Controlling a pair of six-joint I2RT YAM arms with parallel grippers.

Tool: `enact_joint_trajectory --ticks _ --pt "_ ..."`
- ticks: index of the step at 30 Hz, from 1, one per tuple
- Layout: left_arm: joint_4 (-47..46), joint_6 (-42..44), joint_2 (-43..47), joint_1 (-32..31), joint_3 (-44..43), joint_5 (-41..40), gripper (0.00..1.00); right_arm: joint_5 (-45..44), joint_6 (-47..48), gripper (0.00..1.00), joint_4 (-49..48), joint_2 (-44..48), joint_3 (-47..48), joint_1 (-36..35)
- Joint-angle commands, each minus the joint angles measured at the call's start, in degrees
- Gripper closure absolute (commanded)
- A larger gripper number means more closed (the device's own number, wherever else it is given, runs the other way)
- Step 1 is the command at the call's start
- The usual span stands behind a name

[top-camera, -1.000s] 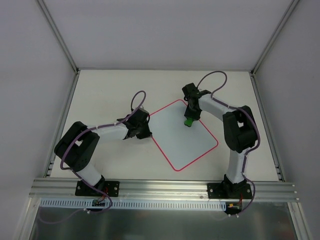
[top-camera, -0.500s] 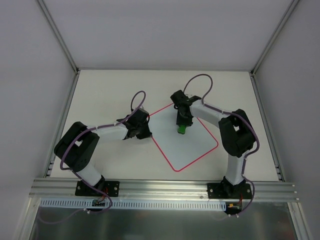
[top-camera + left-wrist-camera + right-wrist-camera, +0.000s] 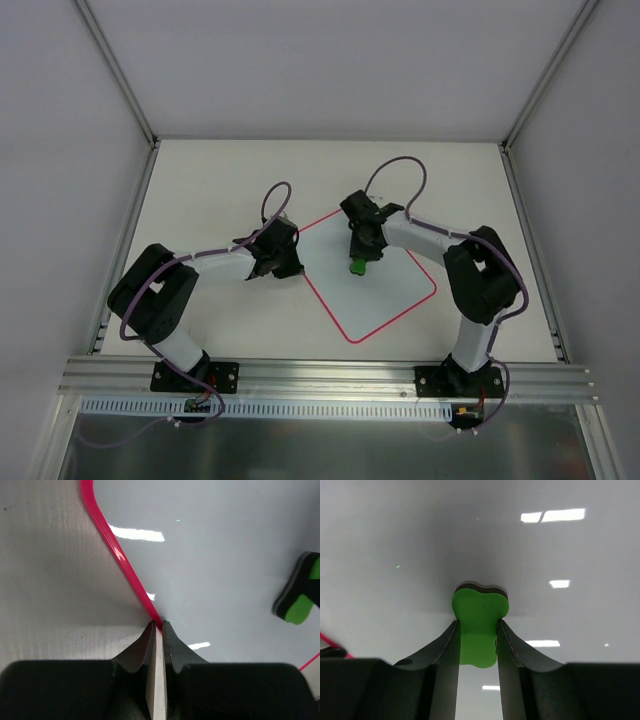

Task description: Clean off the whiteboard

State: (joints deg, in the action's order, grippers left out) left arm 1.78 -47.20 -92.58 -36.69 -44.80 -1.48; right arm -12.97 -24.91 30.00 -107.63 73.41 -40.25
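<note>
The whiteboard (image 3: 385,280) lies turned like a diamond in the middle of the table, white with a thin red border; I see no marks on it. My right gripper (image 3: 358,262) is shut on the green eraser (image 3: 479,622), whose dark felt face rests on the whiteboard (image 3: 420,540) near its middle. My left gripper (image 3: 295,270) is shut, its tips pressed down on the board's red left edge (image 3: 120,555). In the left wrist view the eraser (image 3: 300,597) shows at the right over the whiteboard (image 3: 225,555).
The pale tabletop (image 3: 200,190) surrounds the board inside a metal frame, with an aluminium rail (image 3: 330,375) along the near edge. White walls stand behind and at both sides.
My right gripper has slid the green eraser across the board to the left and toward the near side. The left gripper and the whiteboard have not moved.
</note>
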Motion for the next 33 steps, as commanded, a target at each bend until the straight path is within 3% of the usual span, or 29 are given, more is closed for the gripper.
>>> enact_joint_trajectory --ticks 1,10,12,17,24,27,28,33 --pt "10.88 1.94 -2.26 -0.32 3.4 -0.9 1.0 -3.38 0.64 1.0 5.6 3.91 -8.79 7.54" --pt "10.96 2.02 -2.26 -0.23 3.22 -0.72 1.0 -1.89 6.71 1.0 3.14 20.26 -17.15 24.76" --pt "10.96 2.02 -2.0 -0.31 3.31 -0.81 1.0 -0.74 6.89 1.0 3.05 21.23 -17.42 32.22" --pt "11.05 1.94 -2.08 -0.23 3.22 -0.72 1.0 1.89 7.15 1.0 2.09 19.66 -15.32 47.86" --pt "11.05 2.38 -2.08 -0.31 2.61 -0.63 1.0 3.48 6.36 1.0 1.03 10.61 -9.17 54.14" --pt "11.14 2.2 -1.3 -0.23 2.43 -0.72 0.96 3.74 6.27 0.89 0.94 7.98 -8.28 54.4" --pt "11.14 2.11 -1.03 -0.31 2.43 -0.63 0.94 3.66 6.27 0.79 0.94 7.71 -8.28 54.49" --pt "11.31 1.94 -0.59 -0.31 1.73 -0.28 0.78 3.3 6.89 0.61 0.94 9.19 -9.33 54.58"
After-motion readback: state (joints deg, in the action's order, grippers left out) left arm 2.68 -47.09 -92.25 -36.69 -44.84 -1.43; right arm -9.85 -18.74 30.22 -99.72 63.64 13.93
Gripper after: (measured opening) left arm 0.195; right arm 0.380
